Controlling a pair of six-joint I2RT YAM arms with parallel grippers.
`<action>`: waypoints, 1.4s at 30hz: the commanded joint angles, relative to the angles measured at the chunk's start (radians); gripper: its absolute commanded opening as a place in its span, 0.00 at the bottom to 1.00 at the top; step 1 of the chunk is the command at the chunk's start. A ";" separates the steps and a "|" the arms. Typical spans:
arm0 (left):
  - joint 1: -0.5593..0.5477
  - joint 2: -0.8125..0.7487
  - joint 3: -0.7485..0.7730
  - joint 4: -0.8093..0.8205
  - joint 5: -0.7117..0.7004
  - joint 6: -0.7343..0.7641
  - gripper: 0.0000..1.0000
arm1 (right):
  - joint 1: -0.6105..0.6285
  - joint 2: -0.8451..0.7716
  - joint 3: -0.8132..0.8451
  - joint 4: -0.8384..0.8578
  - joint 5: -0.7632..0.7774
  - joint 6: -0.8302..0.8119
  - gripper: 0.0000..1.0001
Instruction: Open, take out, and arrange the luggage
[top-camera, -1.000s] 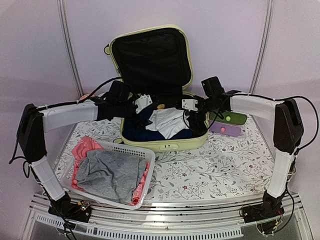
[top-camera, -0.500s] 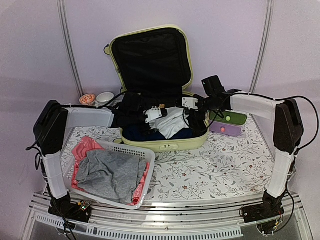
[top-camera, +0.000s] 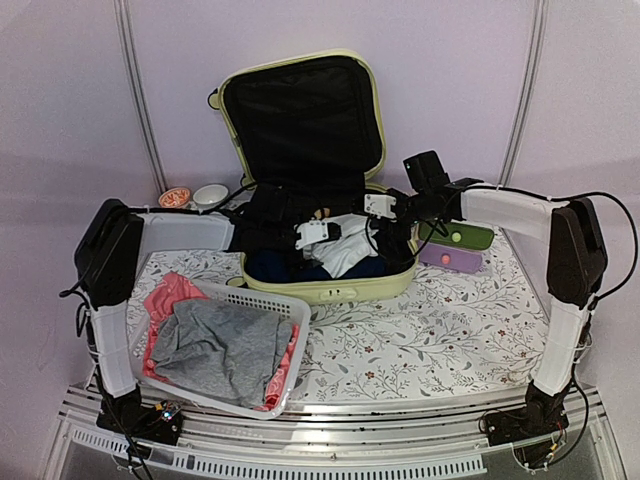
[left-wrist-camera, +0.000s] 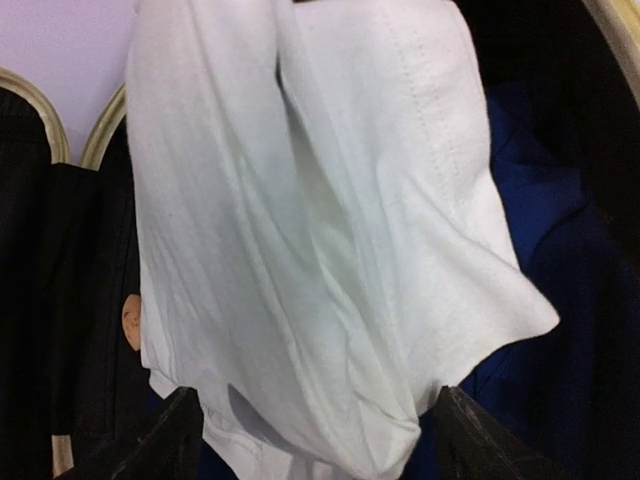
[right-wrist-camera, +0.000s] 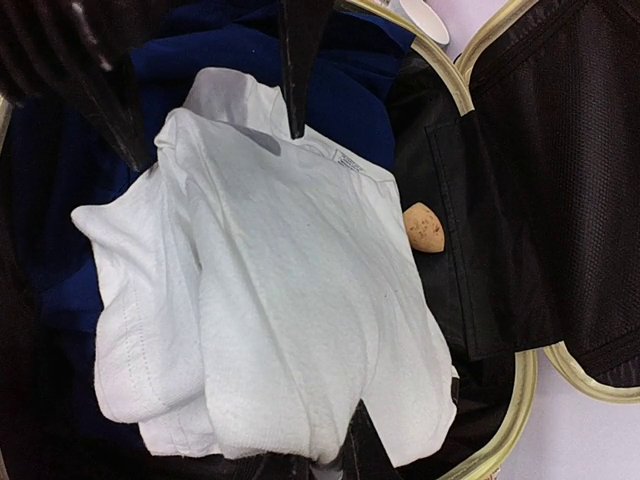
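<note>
The luggage (top-camera: 330, 290) lies open at the back of the table, its lid (top-camera: 300, 110) standing upright with black lining. Inside it, a white garment (top-camera: 347, 246) rests on a navy garment (right-wrist-camera: 340, 90). My right gripper (top-camera: 380, 208) is shut on one edge of the white garment (right-wrist-camera: 260, 300) and holds that edge up; in the right wrist view the cloth runs into the gripper (right-wrist-camera: 345, 465). My left gripper (top-camera: 318, 235) is open low over the suitcase. The white garment (left-wrist-camera: 300, 230) hangs between its two black fingertips (left-wrist-camera: 170, 440).
A white slatted basket (top-camera: 265, 298) with grey and pink clothes stands at the front left. Two small bowls (top-camera: 192, 196) sit left of the suitcase. A green and purple box (top-camera: 455, 250) lies to its right. A small tan object (right-wrist-camera: 425, 228) rests on the black lining.
My left arm has swung in from the left and brought its gripper rightward and down over the white garment. The right arm has stayed where it was.
</note>
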 joint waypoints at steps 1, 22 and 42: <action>0.008 0.065 0.071 -0.043 0.010 -0.001 0.78 | -0.004 -0.016 0.042 0.003 -0.030 0.026 0.02; 0.009 -0.132 0.066 -0.008 -0.108 0.022 0.00 | -0.005 -0.058 0.057 -0.013 -0.052 0.089 0.02; 0.007 -0.504 -0.021 -0.350 -0.245 0.055 0.00 | 0.254 -0.133 0.196 -0.213 -0.028 0.457 0.02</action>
